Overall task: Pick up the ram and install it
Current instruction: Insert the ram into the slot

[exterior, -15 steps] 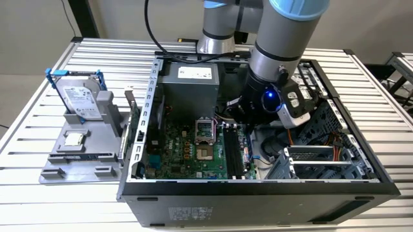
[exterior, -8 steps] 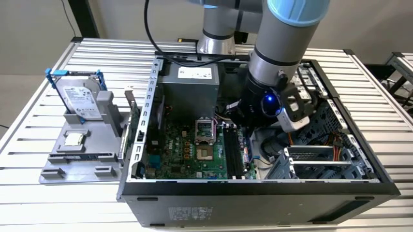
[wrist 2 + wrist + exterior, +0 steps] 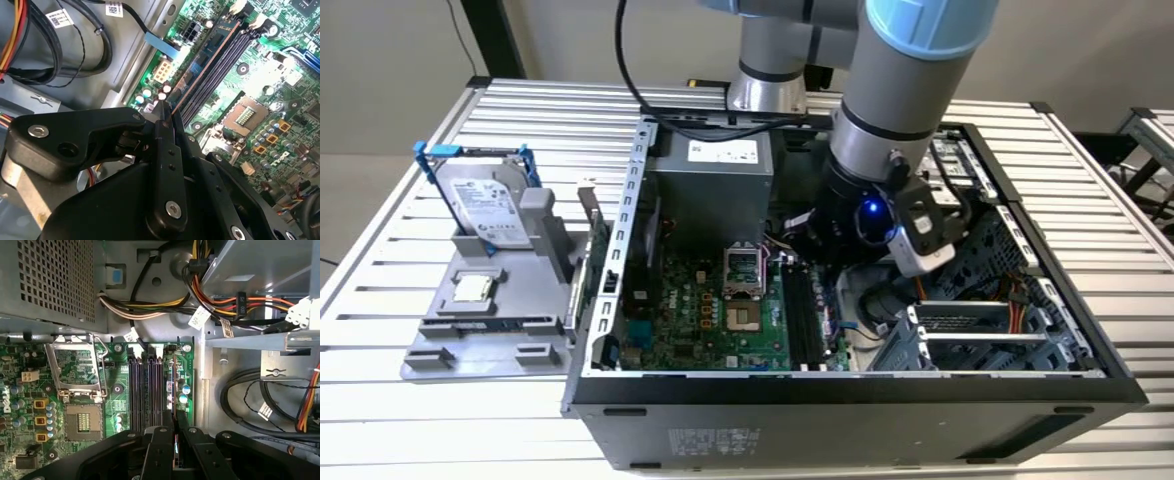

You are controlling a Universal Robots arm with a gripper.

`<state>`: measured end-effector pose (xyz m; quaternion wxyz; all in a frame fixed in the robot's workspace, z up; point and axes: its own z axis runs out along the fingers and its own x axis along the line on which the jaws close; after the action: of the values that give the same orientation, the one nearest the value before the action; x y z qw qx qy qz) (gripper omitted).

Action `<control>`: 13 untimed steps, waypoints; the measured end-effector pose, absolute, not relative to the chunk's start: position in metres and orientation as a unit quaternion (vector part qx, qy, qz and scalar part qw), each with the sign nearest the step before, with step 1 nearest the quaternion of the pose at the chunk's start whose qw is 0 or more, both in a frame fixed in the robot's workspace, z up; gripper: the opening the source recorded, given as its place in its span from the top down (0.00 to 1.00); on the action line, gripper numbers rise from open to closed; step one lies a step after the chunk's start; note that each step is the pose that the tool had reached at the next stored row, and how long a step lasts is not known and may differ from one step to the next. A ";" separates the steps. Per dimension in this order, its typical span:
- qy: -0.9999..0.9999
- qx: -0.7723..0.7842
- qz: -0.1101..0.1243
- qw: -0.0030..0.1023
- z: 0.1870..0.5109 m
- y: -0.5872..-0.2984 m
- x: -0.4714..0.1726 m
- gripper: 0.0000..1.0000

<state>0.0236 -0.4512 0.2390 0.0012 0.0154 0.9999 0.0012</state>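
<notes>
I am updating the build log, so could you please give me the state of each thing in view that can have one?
gripper: shut on the ram, inside the case
ram: held on edge along the slots
memory slots: empty
processor socket: open, no chip
computer case: side off
hard drive: upright in the grey stand

A slatted metal table (image 3: 440, 400) stands before a plain beige wall (image 3: 387, 40).
</notes>
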 end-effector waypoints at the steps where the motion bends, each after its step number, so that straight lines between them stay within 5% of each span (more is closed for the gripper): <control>1: 1.000 0.015 0.001 0.001 0.239 -0.451 0.023 1.00; 13: 1.000 0.015 0.001 -0.002 0.231 -0.455 0.021 1.00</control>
<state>0.0210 -0.4546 0.2309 -0.0020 0.0155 0.9999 0.0011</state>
